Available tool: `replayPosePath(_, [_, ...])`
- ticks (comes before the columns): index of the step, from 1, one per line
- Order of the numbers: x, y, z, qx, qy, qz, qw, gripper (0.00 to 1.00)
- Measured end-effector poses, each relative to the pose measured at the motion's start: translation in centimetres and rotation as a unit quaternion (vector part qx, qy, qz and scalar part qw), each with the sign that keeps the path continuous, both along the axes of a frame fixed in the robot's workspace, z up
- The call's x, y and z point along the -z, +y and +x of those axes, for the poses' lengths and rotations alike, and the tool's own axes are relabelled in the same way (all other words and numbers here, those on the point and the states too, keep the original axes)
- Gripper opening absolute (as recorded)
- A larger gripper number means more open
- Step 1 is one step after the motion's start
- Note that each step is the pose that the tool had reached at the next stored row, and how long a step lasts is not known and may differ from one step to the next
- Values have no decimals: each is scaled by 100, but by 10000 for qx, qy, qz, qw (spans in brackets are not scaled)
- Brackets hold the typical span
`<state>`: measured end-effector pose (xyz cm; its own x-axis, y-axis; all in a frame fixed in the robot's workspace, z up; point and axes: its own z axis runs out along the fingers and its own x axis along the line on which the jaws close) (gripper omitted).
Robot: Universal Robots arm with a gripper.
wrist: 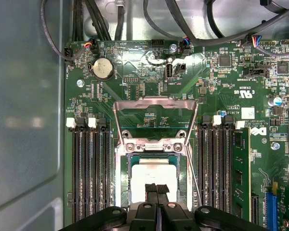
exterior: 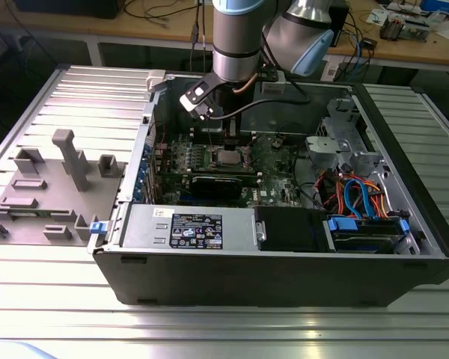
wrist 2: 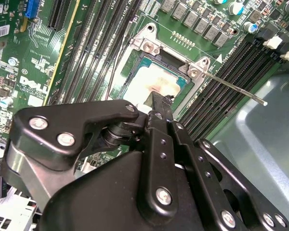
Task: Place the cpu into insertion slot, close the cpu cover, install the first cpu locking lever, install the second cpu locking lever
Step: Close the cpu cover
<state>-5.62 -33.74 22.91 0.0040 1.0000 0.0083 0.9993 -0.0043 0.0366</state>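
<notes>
1. Ref. landmark: the insertion slot (wrist: pixel 121 182), silver-rimmed, on the green mobo (wrist: pixel 221 96) inside the open PC case (exterior: pixel 284 277). All positions below are given rel. to it.
2. Pos. of the cpu (wrist: pixel 154 169): seated flat inside the insertion slot, pale metal top facing up. The second wrist view shows a faint brownish smear near its centre.
3. State of the cpu cover (wrist: pixel 154 101): not closed. It is swung up and back from its hinge at one edge of the slot. Its window frames bare board beyond the slot, not the chip.
4. State of the locking lever (wrist 2: pixel 231 88): thin metal rod, unlatched. It runs from a slot corner out at an angle over the memory slots (wrist: pixel 91 178).
5. Pos. of the gripper (wrist: pixel 156 186): directly over the slot, at the middle of the cpu. Fingertips are pressed together w/ no gap and nothing clamped. Contact w/ the chip top: cannot tell.
6. Memory slots: long, black, flanking the slot on two opposite sides.
7. Pos. of the coin cell (wrist: pixel 103 68): beyond the hinge side of the slot, well apart.
8. In the exterior view the arm (exterior: pixel 239 37) descends into the case above the slot.
</notes>
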Motion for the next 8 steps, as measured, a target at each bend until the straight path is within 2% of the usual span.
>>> replayPosePath(8, [-10,0,0,0,0,0,10000,11])
